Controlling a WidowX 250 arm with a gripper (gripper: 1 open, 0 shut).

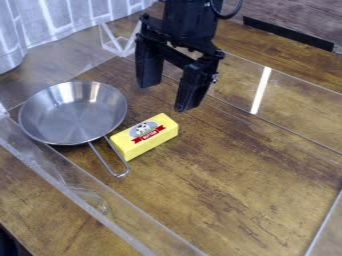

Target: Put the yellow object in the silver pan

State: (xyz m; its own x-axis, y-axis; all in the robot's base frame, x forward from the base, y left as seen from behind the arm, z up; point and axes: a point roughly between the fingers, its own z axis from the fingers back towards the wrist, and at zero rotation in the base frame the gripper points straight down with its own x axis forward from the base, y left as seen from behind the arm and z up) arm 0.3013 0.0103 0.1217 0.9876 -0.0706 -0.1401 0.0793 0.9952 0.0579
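The arm (187, 15) gets chopped off by the top edge, so only the lower bit and the gripper (168, 82) show. The label (144, 128) on the yellow block (144, 137) has red print way too small to read. The pan (70, 112) handle's far end is thin and kinda lost against the wood table (227, 180).

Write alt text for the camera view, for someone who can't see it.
A black robot gripper hangs with jaws open above a wooden table, empty. Just below it lies a small yellow rectangular block with a white, red-marked label, beside the wire handle of an empty round silver metal pan to its left.
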